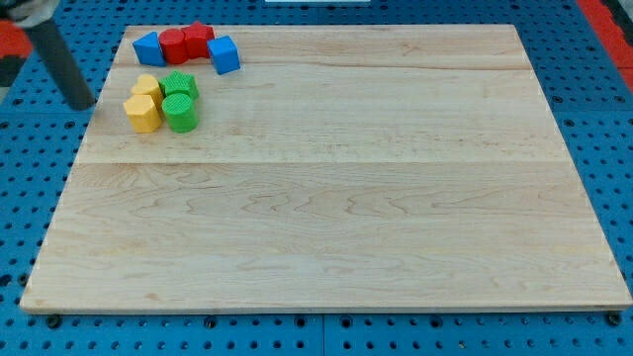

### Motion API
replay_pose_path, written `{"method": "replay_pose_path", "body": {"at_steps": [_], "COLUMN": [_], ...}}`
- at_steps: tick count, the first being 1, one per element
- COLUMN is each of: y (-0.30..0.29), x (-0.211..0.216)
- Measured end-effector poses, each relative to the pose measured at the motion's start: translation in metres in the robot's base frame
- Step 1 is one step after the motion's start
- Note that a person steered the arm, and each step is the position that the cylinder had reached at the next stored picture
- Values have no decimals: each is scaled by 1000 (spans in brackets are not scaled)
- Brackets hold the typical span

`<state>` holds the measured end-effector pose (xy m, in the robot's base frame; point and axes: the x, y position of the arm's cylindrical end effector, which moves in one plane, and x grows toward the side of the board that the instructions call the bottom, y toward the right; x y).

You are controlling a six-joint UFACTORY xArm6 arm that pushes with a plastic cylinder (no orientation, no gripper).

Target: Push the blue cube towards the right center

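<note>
Camera view puts my tip [83, 103] at the view's left, just off the wooden board's [326, 198] left edge over the blue pegboard [593, 119], well apart from the blue cube [225, 54]. I have no hand to open or close here, only a straight dark rod, and it is touching no block and holding nothing. The blue cube sits near the board's top left corner, at the right end of a row with a red block [198, 41], a red cylinder [173, 45] and a second blue block [148, 47]. Just below that row are two yellow blocks [143, 112] and two green blocks [181, 111], bunched close together, nearer to my tip.
</note>
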<state>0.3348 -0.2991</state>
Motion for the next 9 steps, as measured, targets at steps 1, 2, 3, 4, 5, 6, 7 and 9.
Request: {"method": "replay_pose_path", "body": {"at_steps": [1, 2, 3, 4, 5, 6, 7, 9], "y": [-2, -2, 35, 85, 40, 23, 50, 198], "x": [-30, -74, -73, -67, -63, -94, -117, -49]}}
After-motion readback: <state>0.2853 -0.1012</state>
